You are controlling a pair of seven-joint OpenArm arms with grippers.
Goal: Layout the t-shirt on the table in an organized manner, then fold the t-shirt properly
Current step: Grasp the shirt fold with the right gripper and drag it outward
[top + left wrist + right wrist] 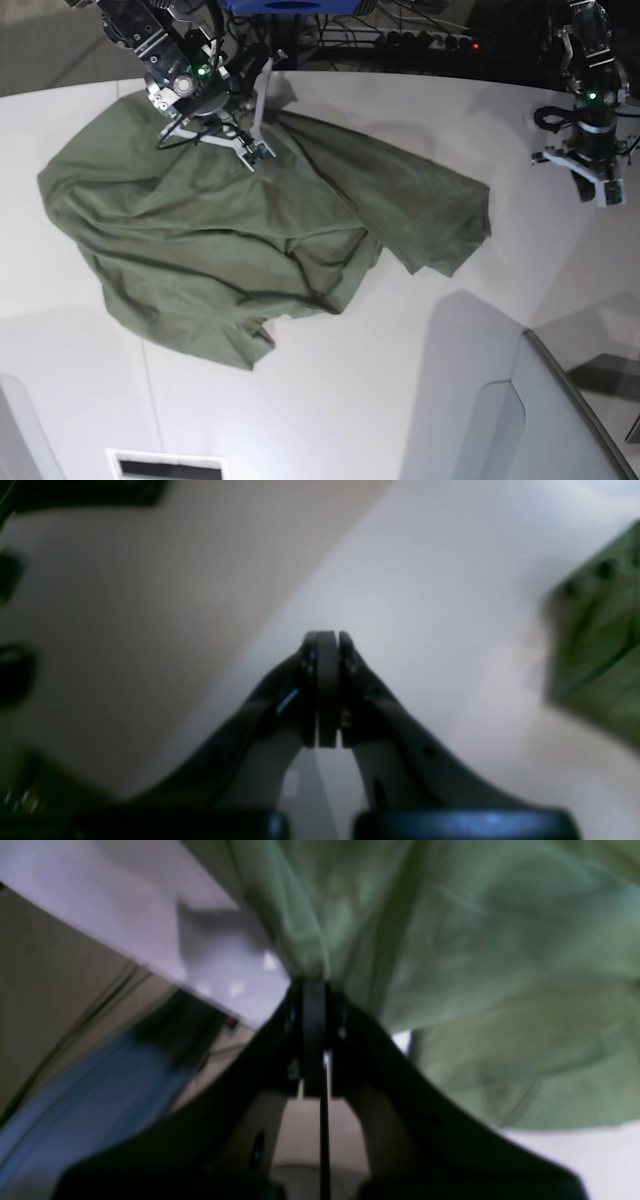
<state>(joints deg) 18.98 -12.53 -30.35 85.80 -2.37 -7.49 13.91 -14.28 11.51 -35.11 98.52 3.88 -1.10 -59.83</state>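
Evidently the laying-out is under way: the rumpled olive-green cotton t-shirt (240, 250) lies bunched on the big smooth white table (400, 400), so a pinch at its far edge would let the cloth be drawn flat. The right claw (314, 982) is clenched on a fold of that shirt, with fabric spreading ahead and to its right. The left claw (327, 640) is pressed shut on nothing, hanging above bare tabletop, well apart from the shirt.
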